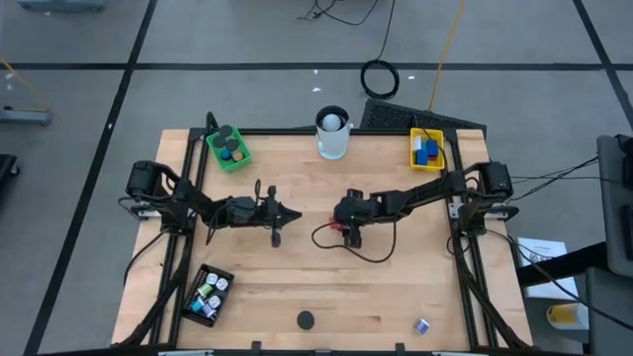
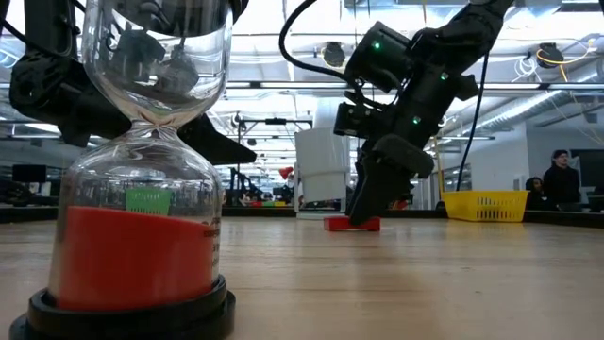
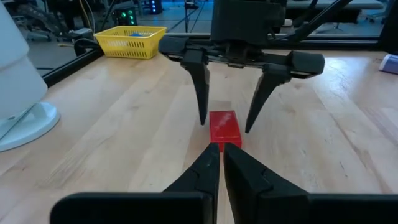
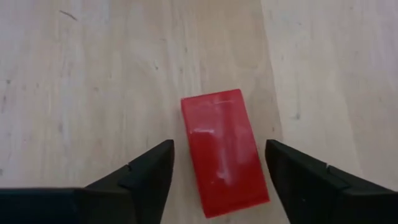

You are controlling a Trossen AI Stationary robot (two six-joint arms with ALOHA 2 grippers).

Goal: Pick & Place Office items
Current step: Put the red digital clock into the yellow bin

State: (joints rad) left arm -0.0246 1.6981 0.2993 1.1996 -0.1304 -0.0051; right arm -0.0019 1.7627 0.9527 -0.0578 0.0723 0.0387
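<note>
Straddling red block (image 4: 225, 152): right gripper (image 4: 217, 163), fingers apart, wrist view only.

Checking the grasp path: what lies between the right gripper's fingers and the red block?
Nothing: in the right wrist view the right gripper stands open astride the red block, bare wood either side.

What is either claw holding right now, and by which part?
Nothing is held. The right claw stands open over the red block, fingers on either side without touching it. The left claw is shut and empty.
</note>
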